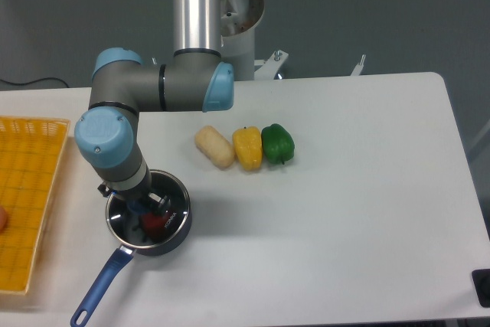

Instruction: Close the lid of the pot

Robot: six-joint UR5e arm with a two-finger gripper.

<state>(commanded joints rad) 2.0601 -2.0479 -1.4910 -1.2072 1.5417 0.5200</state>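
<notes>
pot [172,223] near table [367,212] front edge | end effector [145,208] above it

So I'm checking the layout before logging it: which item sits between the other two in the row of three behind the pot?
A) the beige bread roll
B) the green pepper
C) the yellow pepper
C: the yellow pepper lies in the middle, with the beige bread roll on its left in the image and the green pepper on its right.
</notes>
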